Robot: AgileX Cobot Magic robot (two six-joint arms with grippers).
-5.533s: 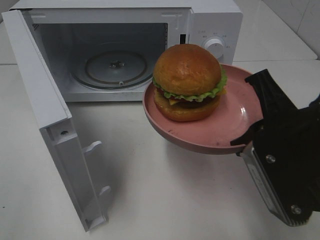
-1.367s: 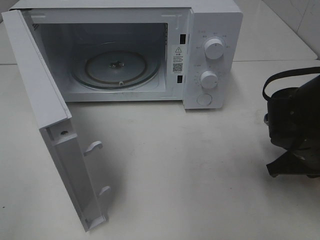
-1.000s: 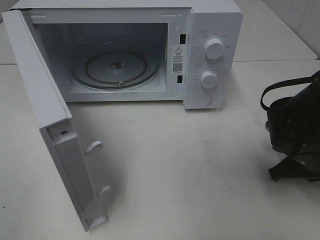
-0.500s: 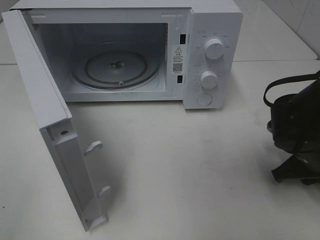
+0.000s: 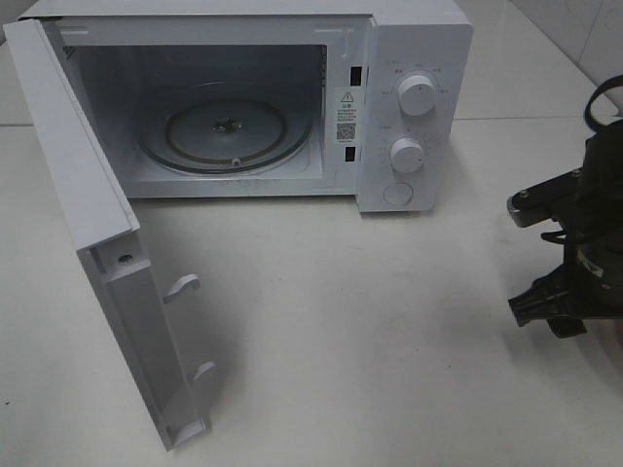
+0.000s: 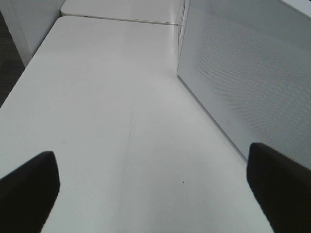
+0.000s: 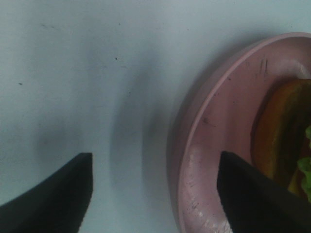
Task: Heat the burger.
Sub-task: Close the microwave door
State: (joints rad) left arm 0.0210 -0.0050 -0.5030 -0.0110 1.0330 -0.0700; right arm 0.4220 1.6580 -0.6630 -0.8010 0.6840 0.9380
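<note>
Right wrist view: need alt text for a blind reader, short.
A pink plate rests on a white table, with the burger on it cut off at the frame edge, showing brown bun and a bit of green lettuce. The two dark fingertips of the right gripper stand wide apart, one over the bare table and one over the plate, gripping nothing.

The microwave (image 5: pixel 243 97) fills the upper left and centre of the high view, on the table (image 5: pixel 370 341). Its door (image 5: pixel 97 224) swings out toward the lower left. The turntable (image 5: pixel 229 131) lies inside the cavity, and two knobs (image 5: pixel 417 95) sit one above the other to its right. In the right wrist view the plate (image 7: pixel 218 145) lies on the table, the burger (image 7: pixel 284 141) on it at the right edge.
</note>
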